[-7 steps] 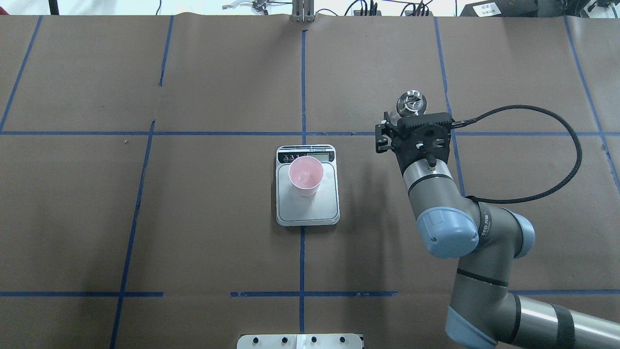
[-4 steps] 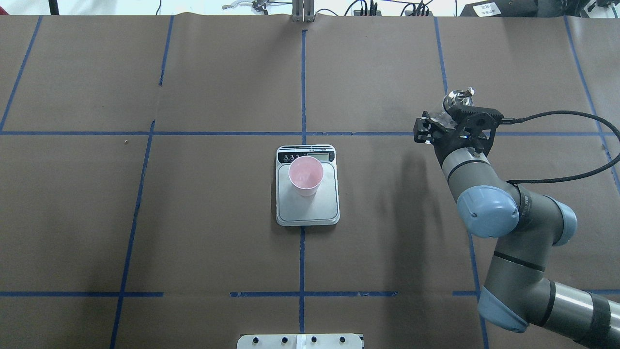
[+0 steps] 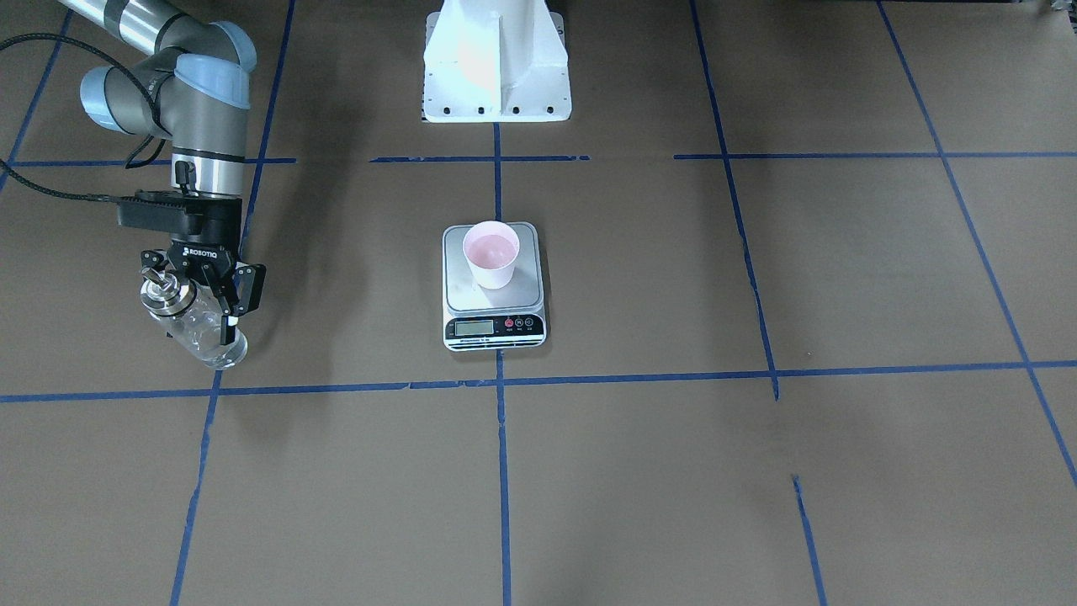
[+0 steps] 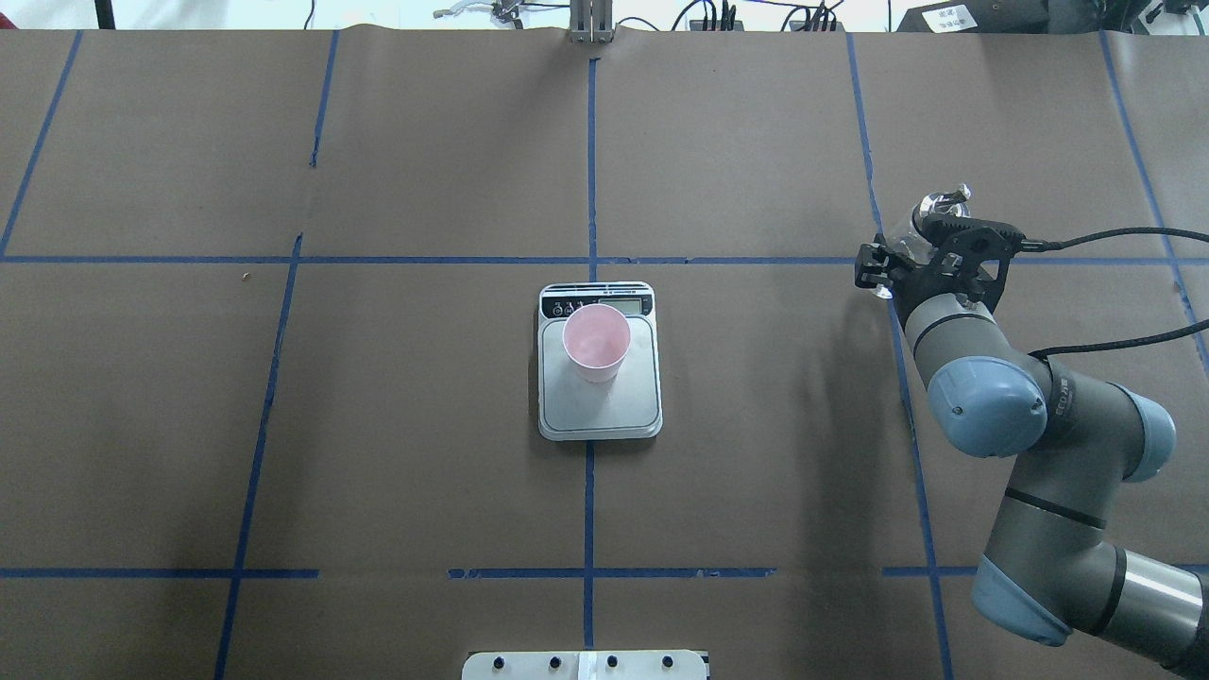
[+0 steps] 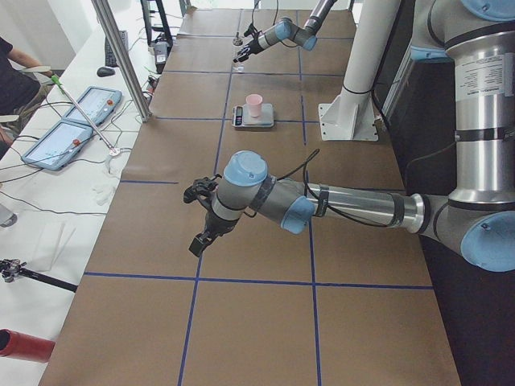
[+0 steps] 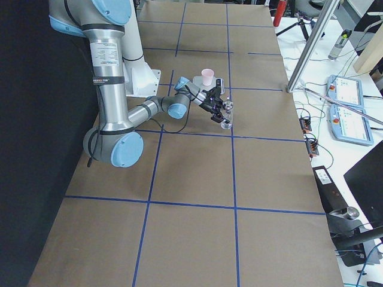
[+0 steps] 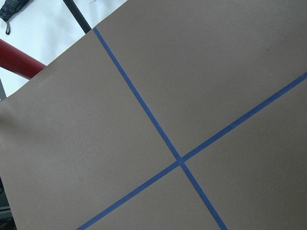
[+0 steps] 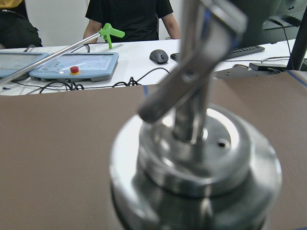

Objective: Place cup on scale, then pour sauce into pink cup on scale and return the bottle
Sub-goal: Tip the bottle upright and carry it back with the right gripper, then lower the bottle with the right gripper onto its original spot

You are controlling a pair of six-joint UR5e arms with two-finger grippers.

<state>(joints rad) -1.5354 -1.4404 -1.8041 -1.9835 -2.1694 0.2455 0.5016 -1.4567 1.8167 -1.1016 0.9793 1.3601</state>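
While it hung over the brown paper-covered surface (image 3: 673, 471), the right end effector (image 3: 210, 310) had its two fingers (image 3: 229, 305) clamped on the clear glass body of the bottle (image 3: 195, 332), just below the shiny metal collar. As the front-facing view showed it, the bottle leaned in that grip, with its collar up by the wrist and its base farther out and lower. The base was clear of the surface. Seen from the right wrist, the collar and the small pour spout filled the picture, close up and out of focus. The sauce could not be made out through the glass.

Well apart from this end effector, off to the robot's left of it, the scale (image 3: 523, 290) lay flat on the surface with its display strip turned away from the robot. The cup (image 3: 490, 252) stood upright on the steel plate, inside the plate's edges, pink interior facing up.

Farther off the same way, beyond the scale, the left end effector (image 5: 199, 225) hung well above the surface. Only the left side view showed it, so how far its fingers were parted could not be told. Its wrist camera looked down on brown paper and crossing blue tape lines (image 7: 180, 160).
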